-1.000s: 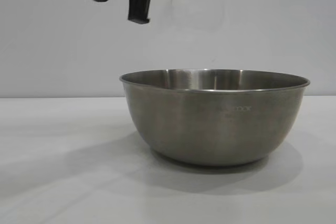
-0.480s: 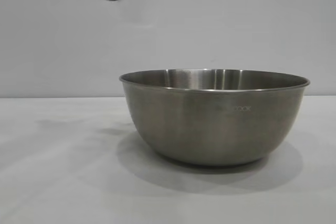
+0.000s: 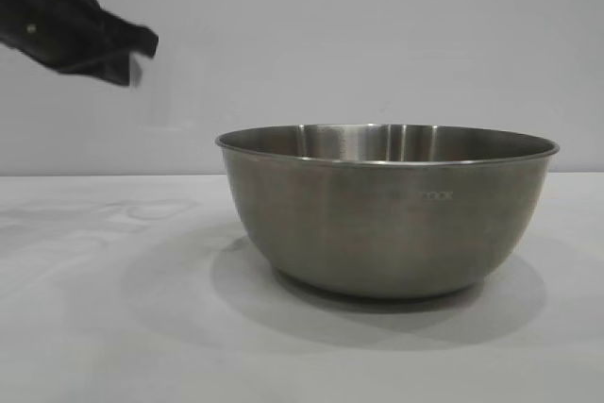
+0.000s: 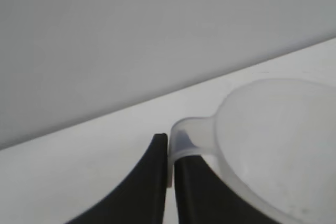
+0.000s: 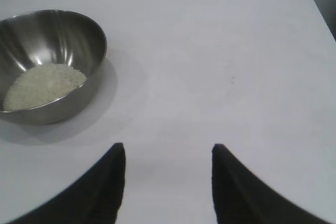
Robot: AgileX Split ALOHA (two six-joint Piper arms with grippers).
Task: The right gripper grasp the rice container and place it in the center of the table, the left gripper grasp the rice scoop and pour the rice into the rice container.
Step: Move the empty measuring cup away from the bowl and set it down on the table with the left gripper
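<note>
Now the left gripper (image 4: 169, 148), clenched on the empty rice scoop (image 4: 273, 140), hangs beside the rice container (image 3: 387, 209), its rice (image 5: 44, 85) already inside.

left gripper (image 3: 132, 56) lower, farther left of rice container (image 3: 387, 209)

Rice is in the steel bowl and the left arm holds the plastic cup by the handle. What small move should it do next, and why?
Probably lower the rice scoop to the table beside the rice container, then release. The rice already lies in the container, the scoop looks empty, and the left gripper, shut on its handle, is up and away from the bowl.
</note>
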